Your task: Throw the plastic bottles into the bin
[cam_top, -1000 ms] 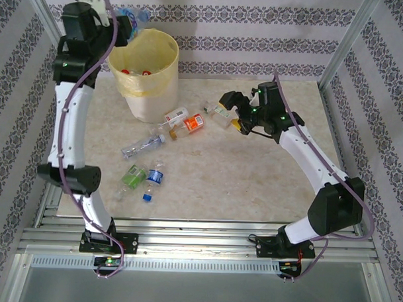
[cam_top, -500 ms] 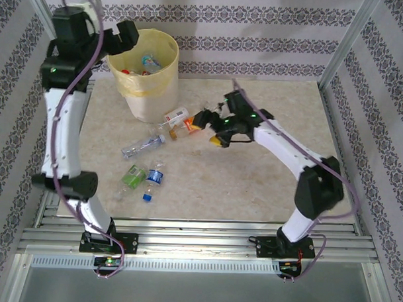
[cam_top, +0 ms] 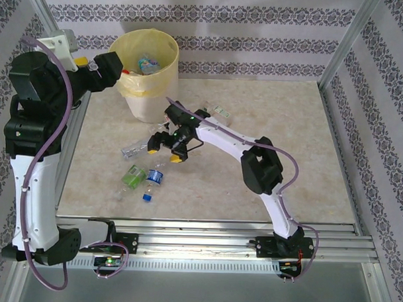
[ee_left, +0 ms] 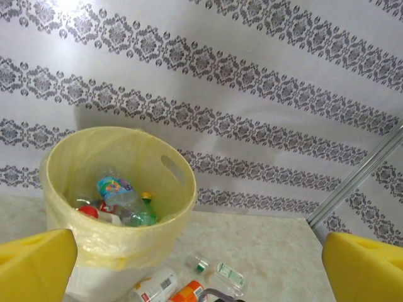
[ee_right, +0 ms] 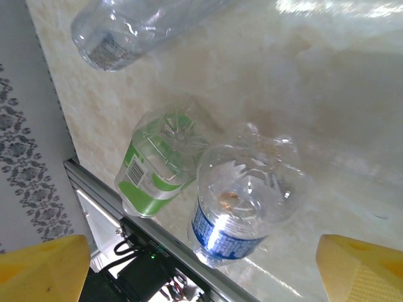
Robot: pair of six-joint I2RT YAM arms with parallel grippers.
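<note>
The right gripper [cam_top: 164, 153], wide and empty, hangs over three plastic bottles [ee_right: 242, 195] near the counter's [cam_top: 287, 167] left edge: a clear one [cam_top: 137, 147], a green one [cam_top: 131, 176] and a blue-labelled one [cam_top: 153, 181]. Three more bottles [ee_left: 220, 275] lie at the foot of the bin [cam_top: 147, 96]. The left gripper [cam_top: 106, 69] gapes wide too.

Robot lab cell: aluminium frame [cam_top: 349, 42], wallpapered panels [cam_top: 259, 20], marble-look tabletop [cam_top: 207, 184].
</note>
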